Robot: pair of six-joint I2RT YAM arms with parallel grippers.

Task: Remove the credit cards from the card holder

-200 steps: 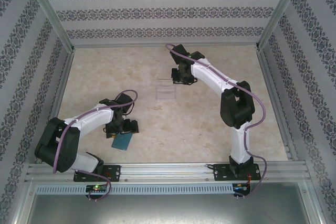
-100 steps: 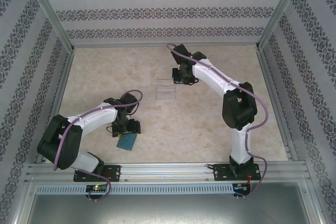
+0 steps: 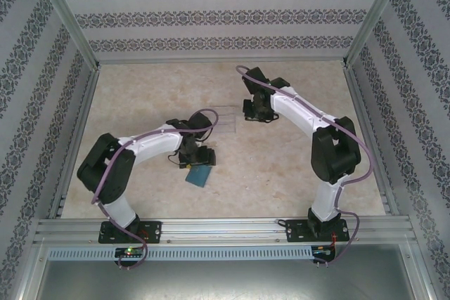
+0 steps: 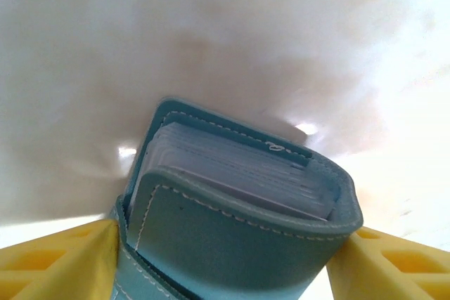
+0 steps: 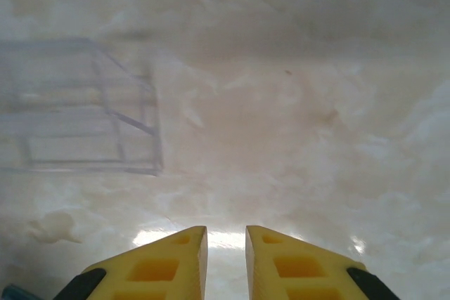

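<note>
The teal card holder (image 4: 232, 237) sits between the yellow fingers of my left gripper (image 4: 232, 258), which is shut on its two sides. The holder gapes a little at the top, and the pale edges of several credit cards (image 4: 239, 173) show stacked inside it. From the top view the card holder (image 3: 199, 175) hangs at the near side of the left gripper (image 3: 196, 161), just over the table. My right gripper (image 3: 256, 112) hovers over bare table right of the clear box. Its fingers (image 5: 226, 233) stand a narrow gap apart with nothing between them.
A clear plastic box (image 3: 223, 119) stands mid-table between the two grippers and lies at the upper left in the right wrist view (image 5: 77, 107). Patterned walls and metal frame rails (image 3: 77, 138) enclose the beige marble tabletop (image 3: 281, 166).
My left gripper closed onto the card holder and carried it to the right and a little farther from the bases. The right gripper shifted slightly to the right.
</note>
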